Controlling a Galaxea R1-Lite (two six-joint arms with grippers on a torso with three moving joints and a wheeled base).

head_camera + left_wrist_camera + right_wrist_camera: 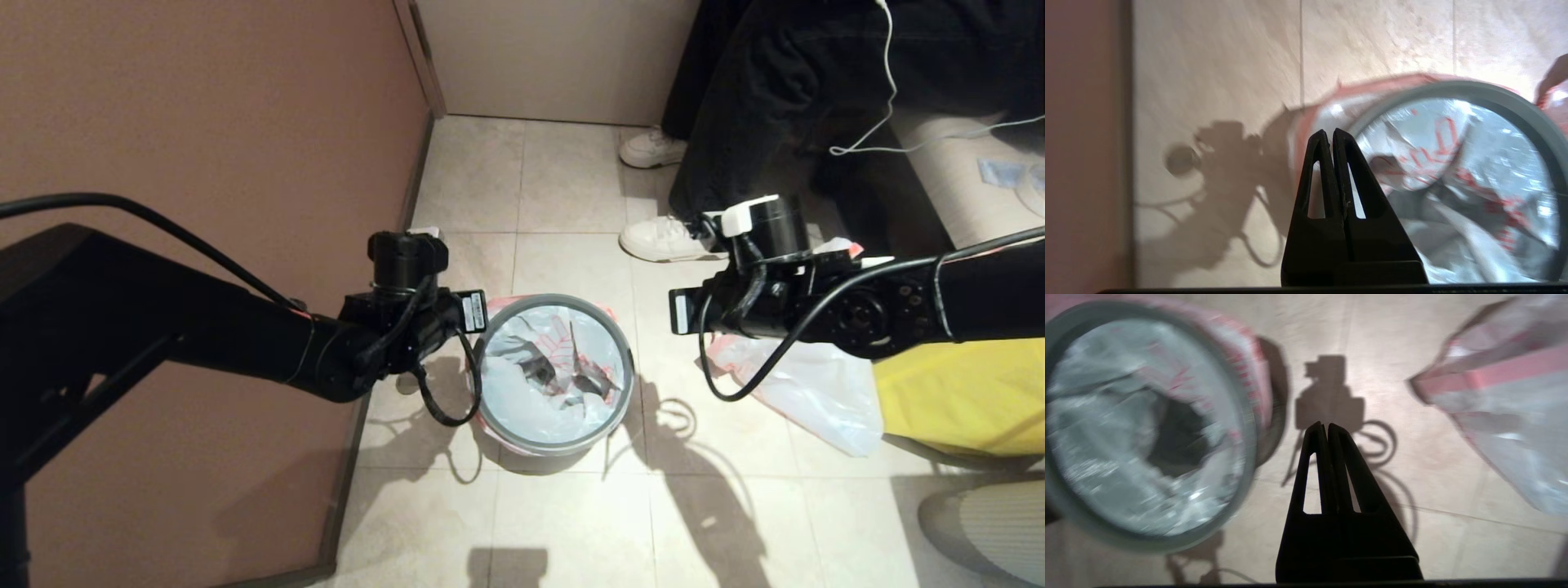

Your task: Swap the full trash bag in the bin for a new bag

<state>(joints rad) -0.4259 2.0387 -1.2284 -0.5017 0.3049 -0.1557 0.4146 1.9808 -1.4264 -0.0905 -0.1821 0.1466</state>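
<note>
The bin (555, 445) stands on the tiled floor with its grey hoop (622, 343) as rim. A crumpled translucent white bag with red print, the new bag (531, 400), lines it, and its pink-red band folds over the outside (1372, 86). The old trash bag (816, 392) lies crumpled on the floor right of the bin, partly under my right arm. My left gripper (1329, 131) hangs shut and empty just outside the bin's left rim. Also shut and empty, my right gripper (1324, 424) hovers over bare floor between the bin (1147, 428) and the old trash bag (1506, 416).
A brown wall (204, 122) runs close along the left of the bin. A person's legs and white shoes (665, 238) stand behind it. A yellow bag (963, 392) sits at the right, with a grey object (988, 523) at the near right corner.
</note>
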